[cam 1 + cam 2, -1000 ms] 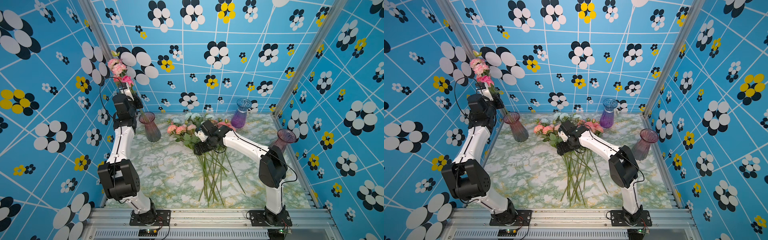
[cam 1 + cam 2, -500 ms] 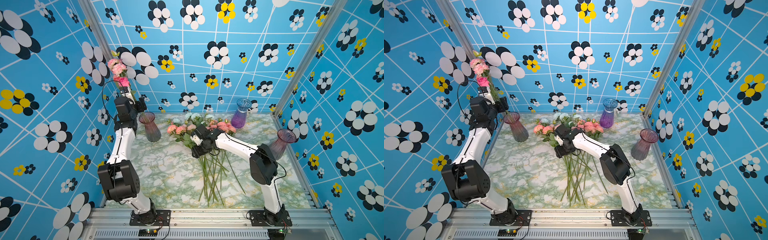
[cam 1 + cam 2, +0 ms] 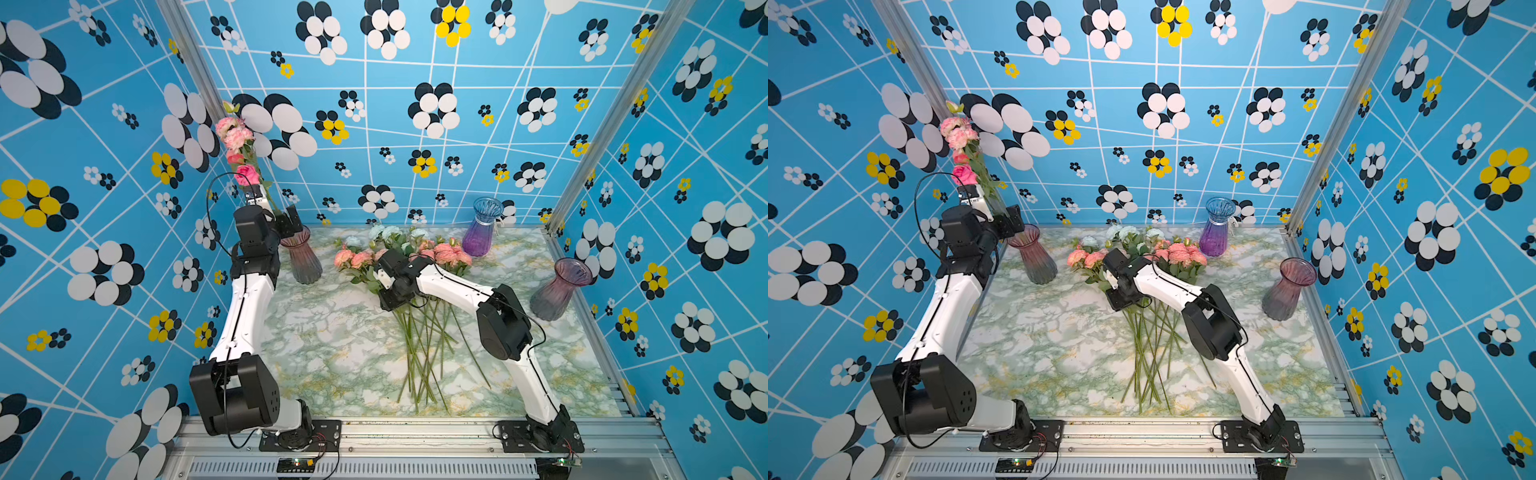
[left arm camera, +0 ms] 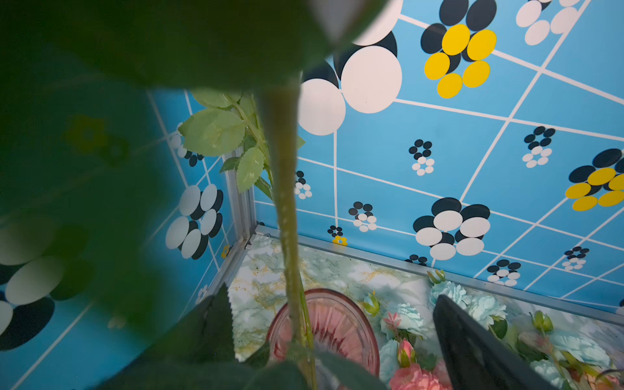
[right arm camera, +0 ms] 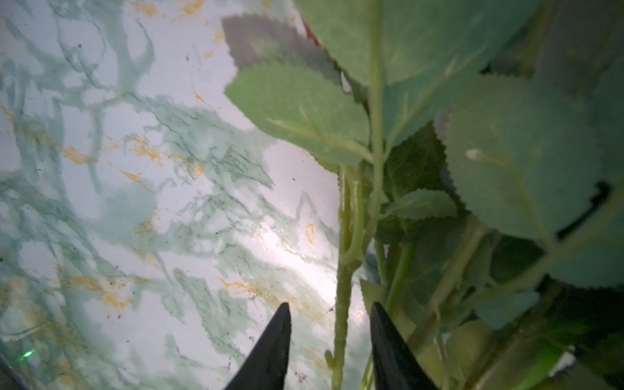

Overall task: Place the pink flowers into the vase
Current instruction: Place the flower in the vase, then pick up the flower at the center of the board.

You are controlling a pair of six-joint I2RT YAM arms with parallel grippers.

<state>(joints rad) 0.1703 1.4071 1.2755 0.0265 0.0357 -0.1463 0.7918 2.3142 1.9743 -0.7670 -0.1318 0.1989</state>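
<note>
At the far left corner of the marble tabletop (image 3: 332, 353), a smoky pink vase (image 3: 301, 257), upright. Standing in that vase, a few pink flowers (image 3: 235, 137) on long stalks, leaning away from it toward the side wall, blooms high above its rim. Just above the vase mouth, the left gripper (image 3: 282, 220), spread wide: in the left wrist view, fingers (image 4: 472, 354) far apart, a green stem (image 4: 287, 219) running down between them into the vase, touched by neither. Near the vase, on its side toward the middle of the table, the rest of the pink flowers lying flat in a heap, heads about level with the vase, stems (image 3: 419, 353) fanning away toward the front edge. Among them, slightly farther from the vase, pale blue flowers (image 3: 384, 232). Down on that heap, the right gripper (image 3: 392, 299), jaws narrowed but not clamped: in the right wrist view, fingertips (image 5: 270, 351) either side of a single stalk (image 5: 341, 304), a sliver of gap on each side, nothing pinched. Well apart from the smoky pink vase, a purple-blue vase (image 3: 482, 232) along the back wall and a second pink vase (image 3: 557, 291) beyond it.
</note>
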